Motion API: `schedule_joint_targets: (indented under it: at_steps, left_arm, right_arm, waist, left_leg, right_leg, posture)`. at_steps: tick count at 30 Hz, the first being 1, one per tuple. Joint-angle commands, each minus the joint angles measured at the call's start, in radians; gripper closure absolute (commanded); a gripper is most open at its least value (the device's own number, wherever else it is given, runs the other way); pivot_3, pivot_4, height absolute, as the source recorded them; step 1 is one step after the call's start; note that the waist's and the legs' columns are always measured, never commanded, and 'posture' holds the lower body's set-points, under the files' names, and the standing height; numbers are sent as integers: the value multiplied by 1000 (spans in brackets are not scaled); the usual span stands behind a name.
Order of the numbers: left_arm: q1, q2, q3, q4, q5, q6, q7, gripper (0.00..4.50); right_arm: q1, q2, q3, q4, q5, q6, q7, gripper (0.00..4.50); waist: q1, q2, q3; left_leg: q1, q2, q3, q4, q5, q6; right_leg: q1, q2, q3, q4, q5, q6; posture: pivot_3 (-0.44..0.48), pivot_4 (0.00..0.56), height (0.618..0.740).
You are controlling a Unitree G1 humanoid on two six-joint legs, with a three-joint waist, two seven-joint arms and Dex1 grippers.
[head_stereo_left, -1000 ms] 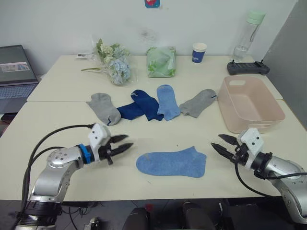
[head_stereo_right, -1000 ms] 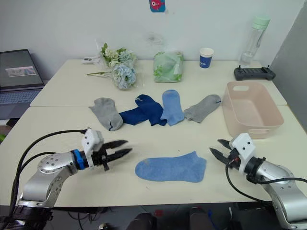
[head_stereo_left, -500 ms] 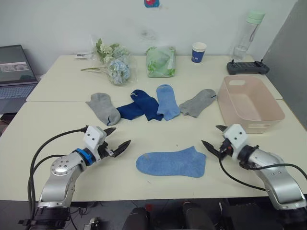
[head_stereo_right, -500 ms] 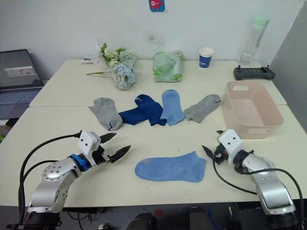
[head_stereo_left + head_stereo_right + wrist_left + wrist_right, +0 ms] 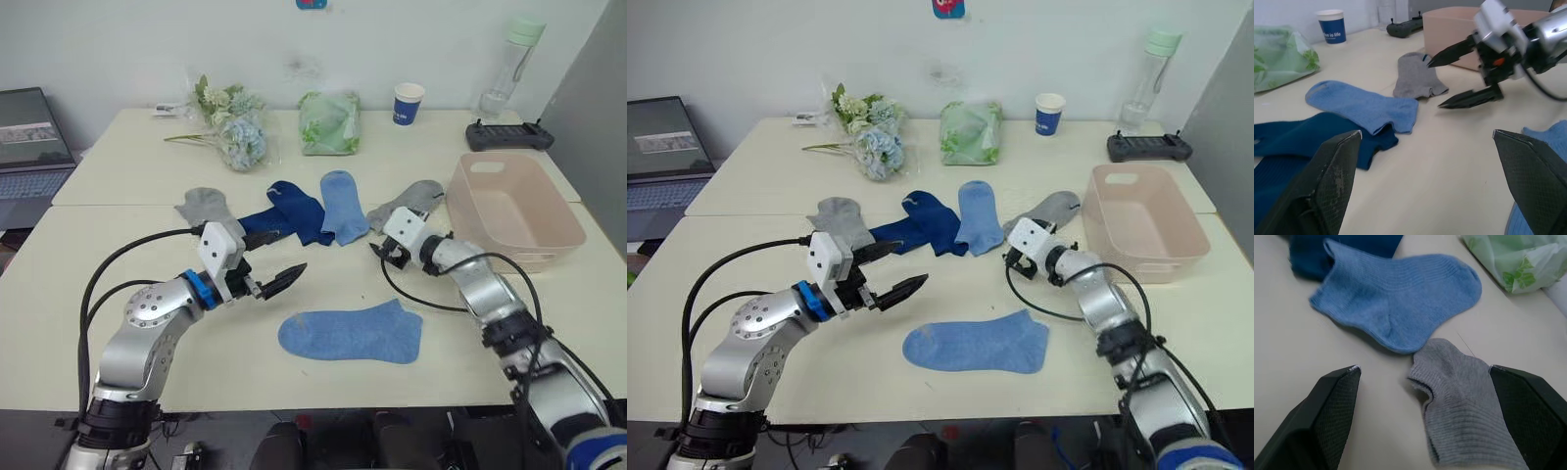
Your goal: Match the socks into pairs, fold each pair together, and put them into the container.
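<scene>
Right gripper (image 5: 1012, 258), jaws apart, hangs low at the cuff of the grey sock (image 5: 1043, 213) beside the empty container (image 5: 1143, 217), likely to grasp it; left gripper (image 5: 893, 272), also spread, waits above the worktop (image 5: 745, 196).

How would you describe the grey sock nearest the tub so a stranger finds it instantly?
Start at the pink tub on the table's right side. Immediately left of it lies a grey sock, beside the right claw. It ends the sock row; the other grey sock lies at the far left.
</scene>
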Motion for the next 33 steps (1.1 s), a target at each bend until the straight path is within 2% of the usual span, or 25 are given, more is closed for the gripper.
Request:
schedule_joint_targets:
  at_steps: [1, 6, 14, 17, 28, 33]
  left_arm:
    - [27, -16, -11, -42, 5, -8, 20, 18]
    - [47, -28, -28, -84, 1, 7, 38, 18]
    - [66, -22, -16, -101, -3, 13, 47, 18]
    - [60, -19, -12, -99, -3, 15, 49, 0]
    - [68, -15, -8, -109, -7, 22, 50, 0]
    - [72, -8, -7, -111, -19, 38, 43, 0]
  right_arm:
    - [-86, 36, 28, 152, -46, -99, -21, 0]
    - [-151, 63, 48, 287, -94, -176, -32, 0]
    - [-212, 112, 79, 390, -144, -321, -21, 0]
    - [-234, 126, 85, 439, -160, -347, -37, 578]
    - [-271, 144, 69, 510, -169, -384, -35, 4470]
    - [-235, 131, 47, 435, -131, -407, 5, 4470]
  waist:
    - [-1, 0, 0]
    - [-3, 0, 0]
    - [-16, 0, 0]
    - [-21, 0, 0]
    - [-22, 0, 0]
    - [-22, 0, 0]
  left_leg:
    - [0, 0, 0, 0, 0, 0]
    - [-1, 0, 1, 1, 0, 0]
    - [1, 1, 1, 0, 1, 0]
    - [1, 2, 1, 0, 1, -1]
    - [0, 1, 0, 0, 1, -1]
    - [0, 1, 0, 0, 1, -1]
  right_leg:
    - [-1, 0, 0, 0, 0, 0]
    - [-1, 0, 1, 0, 0, 0]
    - [0, 1, 0, 2, 2, -2]
    - [0, 1, 0, 2, 2, -2]
    - [-1, 1, 0, 1, 2, -2]
    - [-1, 1, 0, 1, 2, -2]
  posture:
    - [0, 150, 740]
    - [0, 150, 740]
    - [0, 150, 740]
    - [0, 150, 740]
    - [0, 150, 740]
    - [0, 150, 740]
